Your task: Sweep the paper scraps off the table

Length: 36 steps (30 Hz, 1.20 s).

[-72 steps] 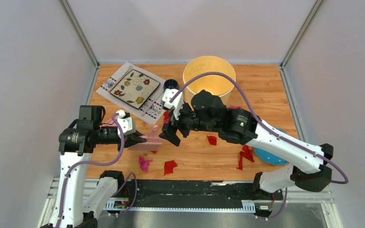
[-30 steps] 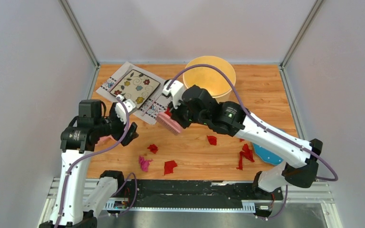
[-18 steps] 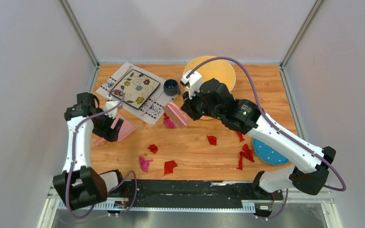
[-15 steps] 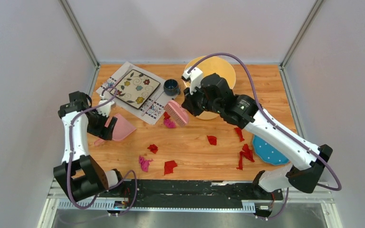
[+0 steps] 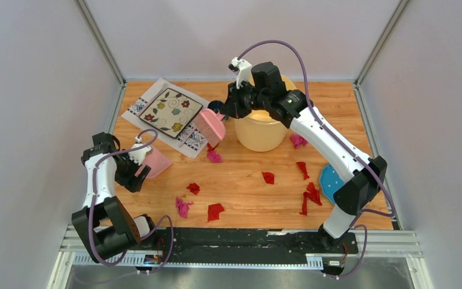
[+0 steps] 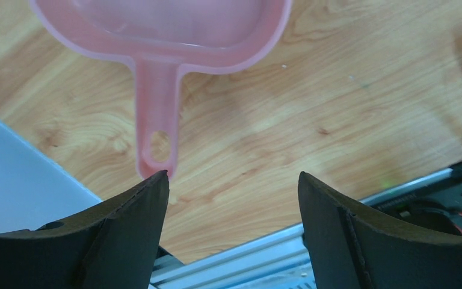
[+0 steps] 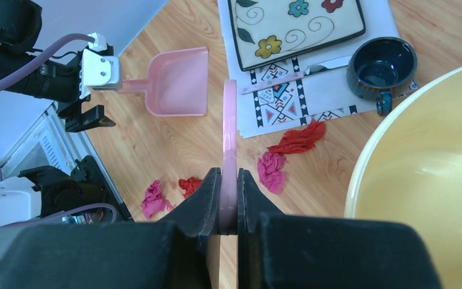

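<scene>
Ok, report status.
Left fingers open, pink plastic dustpan ungripped. Right fingers shut on pink plastic brush, raised. Red and pink paper scraps scattered on wooden table.

The orange-brown wood-grain tabletop (image 5: 337,102) is carrying a white patterned placemat (image 5: 194,139) at its far left, a round yellow tub (image 5: 258,135) mid-back, a pink plastic dustpan (image 5: 155,162) near the left edge, a blue disc (image 5: 331,180) at right, and red and magenta paper scraps (image 5: 215,211) lying scattered across its middle.
</scene>
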Each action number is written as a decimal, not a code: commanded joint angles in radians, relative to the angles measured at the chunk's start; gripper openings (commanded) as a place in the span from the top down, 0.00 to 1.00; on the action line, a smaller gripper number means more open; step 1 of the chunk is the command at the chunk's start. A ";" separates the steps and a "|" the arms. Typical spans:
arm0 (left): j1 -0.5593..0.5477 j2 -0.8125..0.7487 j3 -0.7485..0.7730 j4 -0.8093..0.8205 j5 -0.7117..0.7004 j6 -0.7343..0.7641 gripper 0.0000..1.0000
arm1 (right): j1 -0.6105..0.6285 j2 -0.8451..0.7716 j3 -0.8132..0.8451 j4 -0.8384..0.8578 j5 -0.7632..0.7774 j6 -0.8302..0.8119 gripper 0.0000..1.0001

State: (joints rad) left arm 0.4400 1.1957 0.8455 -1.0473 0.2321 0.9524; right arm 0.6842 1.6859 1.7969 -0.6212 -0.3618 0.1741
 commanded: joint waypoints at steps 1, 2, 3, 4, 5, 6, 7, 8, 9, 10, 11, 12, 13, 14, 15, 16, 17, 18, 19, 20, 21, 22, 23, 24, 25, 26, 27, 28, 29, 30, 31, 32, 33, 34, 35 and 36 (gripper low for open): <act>0.031 -0.004 0.021 0.124 0.006 0.098 0.15 | 0.058 -0.022 0.015 0.089 -0.004 0.070 1.00; 0.048 0.001 0.030 0.128 0.024 0.109 0.15 | 0.076 -0.028 0.004 0.092 0.061 0.070 1.00; 0.055 0.019 0.050 0.130 0.035 0.133 0.15 | 0.112 -0.034 0.001 0.094 0.090 0.070 1.00; 0.063 0.030 0.061 0.130 0.044 0.147 0.14 | 0.127 -0.035 -0.002 0.092 0.118 0.079 1.00; 0.077 0.044 0.070 0.129 0.056 0.163 0.14 | 0.139 -0.034 -0.007 0.089 0.154 0.090 1.00; 0.085 0.079 0.079 0.125 0.058 0.201 0.14 | 0.156 -0.029 -0.008 0.086 0.165 0.123 1.00; 0.089 0.100 0.082 0.122 0.058 0.218 0.14 | 0.166 -0.028 -0.008 0.080 0.173 0.139 1.00; 0.104 0.123 0.099 0.090 0.061 0.238 0.14 | 0.175 -0.026 -0.007 0.075 0.184 0.149 1.00; 0.112 0.171 0.112 0.066 0.068 0.279 0.14 | 0.195 -0.026 -0.002 0.060 0.195 0.160 1.00; 0.124 0.194 0.131 0.041 0.078 0.296 0.14 | 0.207 -0.029 0.001 0.051 0.207 0.165 1.00; 0.147 0.215 0.170 -0.005 0.104 0.316 0.14 | 0.219 -0.028 0.005 0.040 0.248 0.162 1.00; 0.157 0.247 0.185 -0.017 0.121 0.347 0.14 | 0.241 -0.026 0.021 0.016 0.270 0.163 1.00; 0.166 0.258 0.197 -0.020 0.134 0.355 0.14 | 0.250 -0.023 0.030 0.000 0.286 0.160 1.00; 0.172 0.271 0.210 -0.017 0.142 0.364 0.14 | 0.261 -0.020 0.041 -0.012 0.320 0.159 1.00; 0.171 0.290 0.213 -0.017 0.145 0.381 0.14 | 0.276 -0.014 0.054 -0.032 0.334 0.157 1.00; 0.170 0.301 0.216 -0.023 0.153 0.391 0.15 | 0.282 -0.012 0.059 -0.040 0.346 0.153 1.00; 0.170 0.309 0.219 -0.032 0.171 0.399 0.14 | 0.290 -0.011 0.061 -0.043 0.360 0.154 1.00; 0.170 0.320 0.218 -0.042 0.180 0.413 0.14 | 0.299 -0.012 0.062 -0.043 0.360 0.154 1.00; 0.169 0.323 0.214 -0.043 0.190 0.419 0.15 | 0.304 -0.011 0.061 -0.044 0.360 0.154 1.00; 0.170 0.323 0.204 -0.043 0.202 0.422 0.16 | 0.305 -0.011 0.061 -0.046 0.395 0.156 1.00; 0.170 0.324 0.196 -0.045 0.204 0.427 0.16 | 0.307 -0.008 0.061 -0.051 0.397 0.156 1.00; 0.170 0.324 0.187 -0.048 0.204 0.434 0.16 | 0.305 -0.006 0.064 -0.054 0.400 0.156 1.00; 0.170 0.324 0.164 -0.048 0.191 0.440 0.17 | 0.308 -0.002 0.064 -0.058 0.408 0.156 1.00; 0.170 0.323 0.150 -0.043 0.182 0.453 0.17 | 0.310 0.001 0.064 -0.060 0.409 0.154 1.00; 0.170 0.323 0.136 -0.031 0.173 0.454 0.17 | 0.313 0.004 0.064 -0.058 0.412 0.151 1.00; 0.169 0.323 0.110 0.002 0.153 0.450 0.17 | 0.314 0.011 0.064 -0.058 0.411 0.148 1.00; 0.170 0.324 0.100 0.021 0.147 0.439 0.17 | 0.319 0.014 0.065 -0.057 0.411 0.146 1.00; 0.170 0.327 0.092 0.039 0.141 0.430 0.19 | 0.321 0.017 0.067 -0.055 0.408 0.143 1.00; 0.170 0.332 0.083 0.070 0.133 0.416 0.22 | 0.325 0.021 0.070 -0.049 0.402 0.145 1.00; 0.170 0.343 0.081 0.085 0.128 0.407 0.24 | 0.333 0.024 0.068 -0.043 0.400 0.146 1.00; 0.169 0.350 0.079 0.098 0.125 0.401 0.32 | 0.339 0.026 0.065 -0.034 0.400 0.148 1.00; 0.169 0.357 0.082 0.115 0.130 0.396 0.38 | 0.347 0.028 0.059 -0.003 0.399 0.154 1.00; 0.170 0.367 0.087 0.115 0.134 0.401 0.44 | 0.363 0.028 0.033 0.014 0.397 0.163 1.00; 0.170 0.372 0.092 0.107 0.142 0.405 0.58 | 0.374 0.029 0.022 0.032 0.403 0.171 1.00; 0.170 0.378 0.107 0.084 0.154 0.407 0.66 | 0.386 0.038 0.009 0.056 0.418 0.171 1.00; 0.172 0.378 0.118 0.066 0.165 0.402 0.75 | 0.409 0.047 -0.004 0.066 0.423 0.176 1.00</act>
State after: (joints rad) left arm 0.6048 1.5635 0.9257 -0.9714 0.3489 1.3365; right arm 1.0302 1.7145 1.8130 -0.6708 0.0326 0.3229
